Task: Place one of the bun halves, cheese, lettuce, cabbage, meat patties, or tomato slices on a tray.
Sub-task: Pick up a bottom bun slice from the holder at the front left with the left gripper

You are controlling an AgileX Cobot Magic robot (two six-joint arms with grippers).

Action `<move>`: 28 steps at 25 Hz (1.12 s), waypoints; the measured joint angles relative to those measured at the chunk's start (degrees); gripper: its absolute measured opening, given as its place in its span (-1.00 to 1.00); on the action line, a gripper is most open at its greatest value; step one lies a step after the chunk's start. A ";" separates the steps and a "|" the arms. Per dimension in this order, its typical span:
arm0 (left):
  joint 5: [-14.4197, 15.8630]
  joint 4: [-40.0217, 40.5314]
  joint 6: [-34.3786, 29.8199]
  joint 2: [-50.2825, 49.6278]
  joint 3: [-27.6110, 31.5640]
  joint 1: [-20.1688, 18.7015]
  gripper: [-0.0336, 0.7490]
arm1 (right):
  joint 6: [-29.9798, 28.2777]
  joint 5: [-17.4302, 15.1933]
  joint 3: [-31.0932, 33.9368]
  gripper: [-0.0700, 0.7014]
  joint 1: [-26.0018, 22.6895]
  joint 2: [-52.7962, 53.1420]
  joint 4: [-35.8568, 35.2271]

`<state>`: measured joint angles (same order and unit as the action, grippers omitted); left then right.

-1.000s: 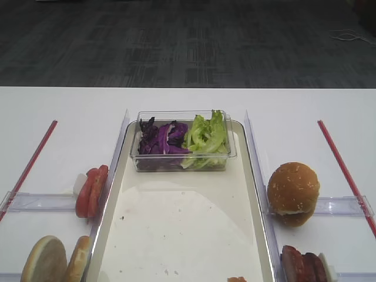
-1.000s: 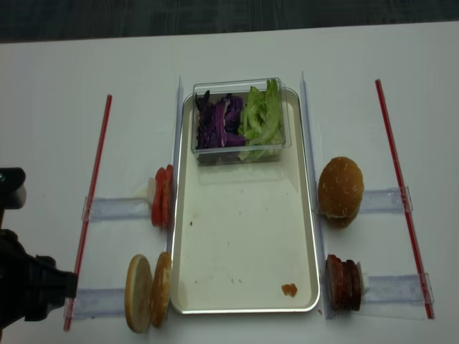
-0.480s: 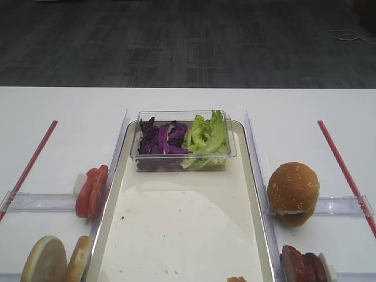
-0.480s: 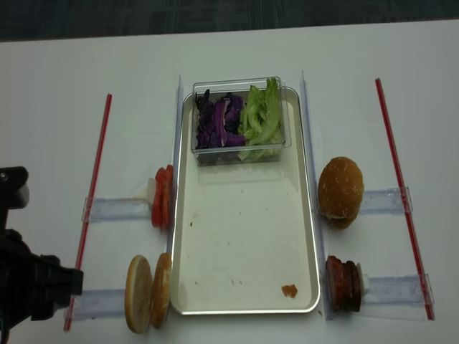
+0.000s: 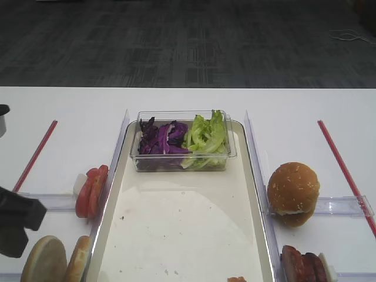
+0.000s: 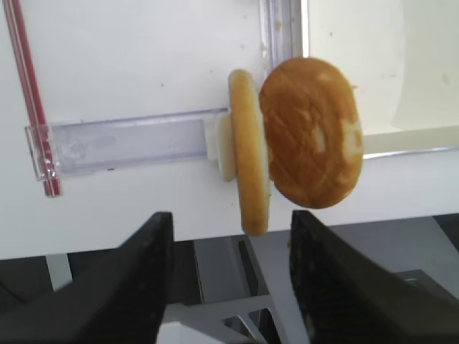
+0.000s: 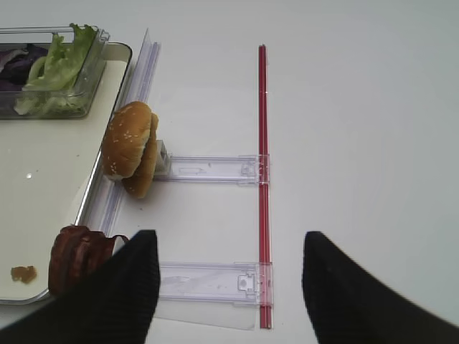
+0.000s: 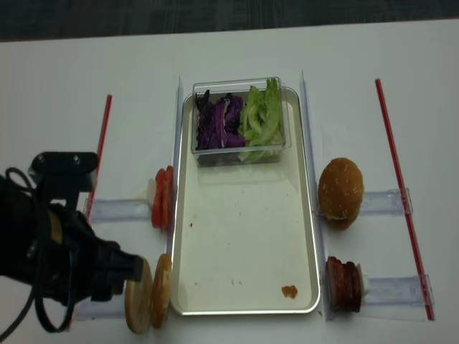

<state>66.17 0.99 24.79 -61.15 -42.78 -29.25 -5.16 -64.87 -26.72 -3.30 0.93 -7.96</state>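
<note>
The two bun halves (image 6: pixel 251 150) stand on edge, side by side against a clear plastic stop (image 6: pixel 129 140), straight ahead of the left gripper (image 6: pixel 229 279) and between the lines of its part-open, empty jaws. The tray (image 6: pixel 401 86) lies just beyond them, on the far side from the gripper's left finger.

The risk is in how the halves sit. They lean together, so jaws coming down in line with both may pinch the pair rather than one, or nudge the outer half (image 6: pixel 312 132) so it topples onto the tray rim. Standing on edge near the table's front, a knocked half could also roll off. A squeeze across soft bread might crush it or let it slip.

The right gripper (image 7: pixel 226 287) is open and empty too, with the meat patties (image 7: pixel 75 258) off to its left.
</note>
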 joint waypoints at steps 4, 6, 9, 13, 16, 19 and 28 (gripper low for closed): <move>-1.29 3.67 7.90 -4.92 -3.03 -4.82 -0.02 | 0.00 0.00 0.00 0.36 0.00 0.00 0.00; -1.58 4.84 10.51 -7.00 -4.16 -6.98 -0.02 | 0.00 0.00 0.00 0.36 0.00 0.00 0.00; -2.56 5.41 15.44 -9.54 -5.18 -9.97 -0.02 | 0.00 0.00 0.00 0.36 0.00 0.00 0.00; -4.24 8.05 20.80 -11.96 -5.43 -14.35 -0.02 | 0.00 0.00 0.00 0.36 0.00 0.00 0.00; -4.65 9.37 23.66 -12.93 -5.55 -16.78 -0.02 | 0.00 0.00 0.00 0.36 0.00 0.00 0.00; -5.06 11.70 26.60 -13.83 -5.58 -19.25 -0.02 | 0.00 0.00 0.00 0.36 0.00 0.00 0.00; -5.70 15.32 31.38 -17.53 -6.26 -22.65 -0.02 | 0.00 0.00 0.00 0.36 0.00 0.00 0.00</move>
<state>60.46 16.30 56.17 -78.68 -49.03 -51.90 -5.16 -64.87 -26.72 -3.30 0.93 -7.96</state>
